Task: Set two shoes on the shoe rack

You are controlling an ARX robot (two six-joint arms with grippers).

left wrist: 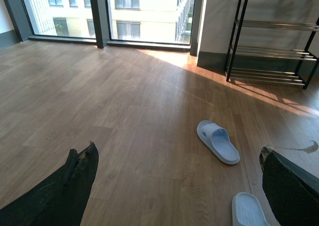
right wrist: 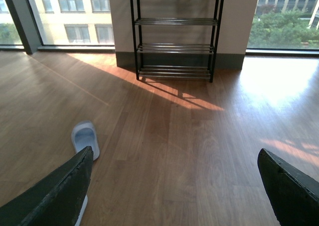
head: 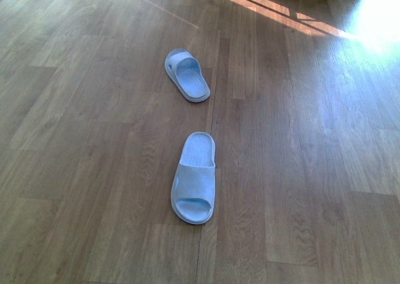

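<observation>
Two pale blue-white rubber slide sandals (head: 194, 179) are laid on the brown wooden floor (head: 75, 140), well apart from the black-framed, silver-rodded shoe rack (right wrist: 175, 22) at its far edge. Left fingers (left wrist: 75, 186) and right fingers (right wrist: 65, 186) are held apart.

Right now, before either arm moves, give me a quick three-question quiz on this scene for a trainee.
1. True or false: the near slide sandal and the far slide sandal both lie on the wooden floor, off the shoe rack.
2. The left gripper and right gripper are: A) both open and empty, B) both shut on sandals, C) both shut on nothing.
3. Fill in: the near slide sandal's open toe points ___ the robot.
Key: 1 true; 2 A; 3 toward.
</observation>
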